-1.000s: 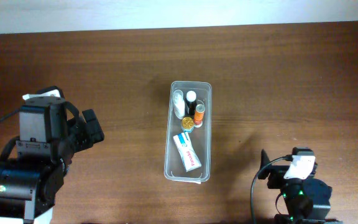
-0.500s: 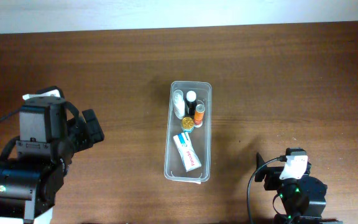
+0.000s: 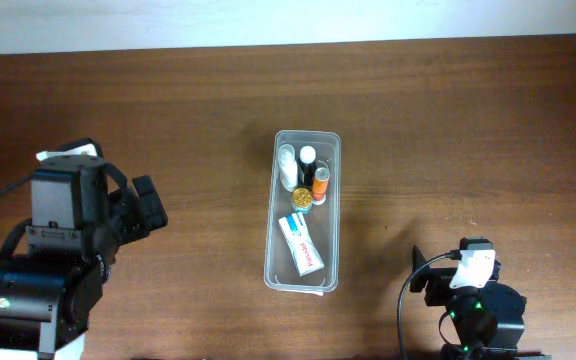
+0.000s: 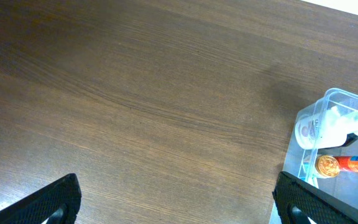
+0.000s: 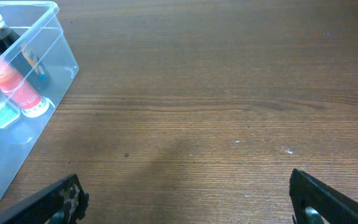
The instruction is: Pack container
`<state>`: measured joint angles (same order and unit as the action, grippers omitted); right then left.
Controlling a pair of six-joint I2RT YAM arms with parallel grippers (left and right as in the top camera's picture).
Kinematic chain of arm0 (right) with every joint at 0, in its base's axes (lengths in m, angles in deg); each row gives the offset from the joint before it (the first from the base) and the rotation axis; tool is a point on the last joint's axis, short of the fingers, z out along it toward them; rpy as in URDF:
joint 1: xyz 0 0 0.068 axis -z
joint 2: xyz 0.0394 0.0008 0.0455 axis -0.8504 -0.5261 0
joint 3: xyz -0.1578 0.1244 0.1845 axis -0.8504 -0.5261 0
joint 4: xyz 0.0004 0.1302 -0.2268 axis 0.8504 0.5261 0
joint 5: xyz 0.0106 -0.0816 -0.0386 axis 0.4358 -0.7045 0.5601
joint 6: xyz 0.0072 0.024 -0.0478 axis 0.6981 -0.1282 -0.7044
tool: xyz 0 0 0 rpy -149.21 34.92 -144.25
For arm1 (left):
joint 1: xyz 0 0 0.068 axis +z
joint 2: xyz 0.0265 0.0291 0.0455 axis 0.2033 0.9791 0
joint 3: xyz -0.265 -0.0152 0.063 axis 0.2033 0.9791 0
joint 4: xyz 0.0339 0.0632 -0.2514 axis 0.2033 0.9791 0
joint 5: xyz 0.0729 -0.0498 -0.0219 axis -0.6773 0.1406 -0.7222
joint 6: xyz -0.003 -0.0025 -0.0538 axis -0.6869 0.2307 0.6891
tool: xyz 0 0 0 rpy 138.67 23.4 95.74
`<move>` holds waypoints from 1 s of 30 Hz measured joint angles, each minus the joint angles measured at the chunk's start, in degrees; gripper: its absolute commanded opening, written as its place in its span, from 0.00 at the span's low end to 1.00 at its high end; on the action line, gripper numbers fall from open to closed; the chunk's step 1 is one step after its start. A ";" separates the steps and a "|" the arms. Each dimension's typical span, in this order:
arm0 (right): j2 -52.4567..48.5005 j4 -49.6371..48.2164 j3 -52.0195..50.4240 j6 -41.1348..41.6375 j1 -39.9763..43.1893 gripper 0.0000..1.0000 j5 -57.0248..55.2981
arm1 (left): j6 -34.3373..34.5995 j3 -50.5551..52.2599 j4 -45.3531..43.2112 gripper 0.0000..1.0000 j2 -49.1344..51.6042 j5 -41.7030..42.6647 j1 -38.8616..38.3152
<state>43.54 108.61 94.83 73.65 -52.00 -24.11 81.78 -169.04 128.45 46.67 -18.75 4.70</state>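
Jaws of the left gripper and right gripper were held wide apart and empty, at nine and four o'clock of the long, clear plastic container at mid-table. Small bottles and a white rectangular carton were seen inside it and nothing loose beside it, so packing was judged complete; only a check of contents, no grasp, was thought called for next.

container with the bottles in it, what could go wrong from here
1. The container has no lid in view, and the orange bottle and white bottle are crowded at its far end. A bump might tip or spill them.
2. The open right claw is low over the table with the container's wall in its view, so a careless swing toward it could shove the container.
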 measured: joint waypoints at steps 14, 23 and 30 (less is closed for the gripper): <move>0.00 -0.02 0.00 -0.02 0.00 0.98 0.00 | -0.94 2.12 -3.02 0.99 -1.42 -1.44 0.00; 0.00 -0.17 -0.04 -0.02 0.00 0.98 0.02 | -13.22 26.64 -27.47 0.99 -11.41 7.93 1.57; 0.00 -0.15 -0.04 -0.02 0.00 0.98 0.02 | -15.50 47.10 -38.99 0.99 -24.37 11.56 1.77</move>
<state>43.54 108.46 94.79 73.63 -52.00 -24.09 66.28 -121.94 89.46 22.30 -7.19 6.47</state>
